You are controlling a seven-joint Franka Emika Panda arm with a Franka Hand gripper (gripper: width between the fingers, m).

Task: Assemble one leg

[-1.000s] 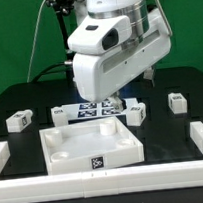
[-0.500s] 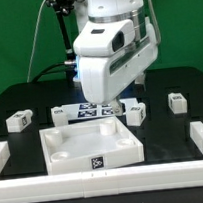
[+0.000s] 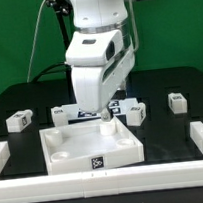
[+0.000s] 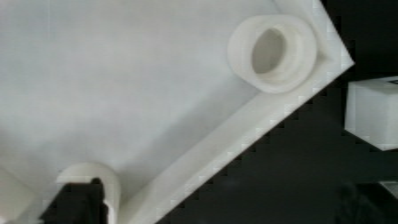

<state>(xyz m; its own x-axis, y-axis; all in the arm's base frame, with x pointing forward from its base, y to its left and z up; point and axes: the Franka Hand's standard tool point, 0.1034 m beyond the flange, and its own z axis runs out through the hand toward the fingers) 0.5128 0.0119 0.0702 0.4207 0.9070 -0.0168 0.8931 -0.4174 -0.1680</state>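
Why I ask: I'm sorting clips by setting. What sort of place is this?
Probably a robotics lab bench: a black tabletop fenced by a raised white border, a plain green backdrop, and small chunky white plastic blocks bearing black-and-white square tags.

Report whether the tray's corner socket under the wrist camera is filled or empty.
Empty: the socket shows as a bare hollow ring, nothing seated in it.

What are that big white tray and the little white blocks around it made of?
Tray: probably moulded or printed plastic, smooth matte white, no glare, with a softly rounded socket rim.
Leg, one of the blocks: seemingly the same opaque matte white plastic, chunky and crisp-edged; too small here to be sure.
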